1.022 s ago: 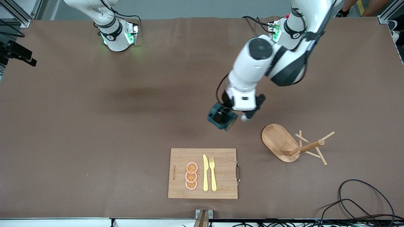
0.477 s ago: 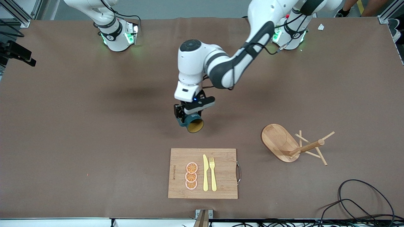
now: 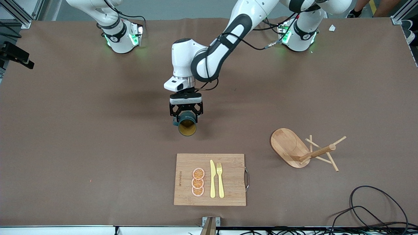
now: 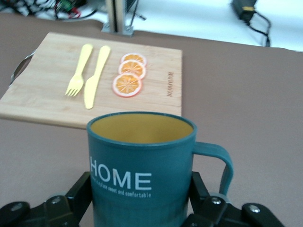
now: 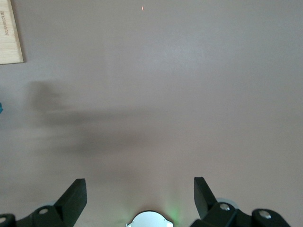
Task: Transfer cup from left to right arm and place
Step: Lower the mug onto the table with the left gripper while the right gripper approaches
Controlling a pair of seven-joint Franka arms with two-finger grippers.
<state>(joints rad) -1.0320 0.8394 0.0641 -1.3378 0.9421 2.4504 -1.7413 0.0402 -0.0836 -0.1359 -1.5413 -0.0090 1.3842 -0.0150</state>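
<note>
Over the tabletop [image 3: 98, 130] middle, the left gripper [image 3: 185, 112] pinches the cup [image 3: 186, 125] tilted, mouth toward the front camera, while the right gripper [image 5: 140, 194] waits, fingers spread, near its base

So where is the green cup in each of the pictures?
Front view: the cup hangs in the left gripper over bare table, above the cutting board.
Left wrist view: the cup fills the middle, held between the fingers.
Right wrist view: only a tiny teal sliver at the edge, likely the cup.
Shared landmark: the cutting board.
</note>
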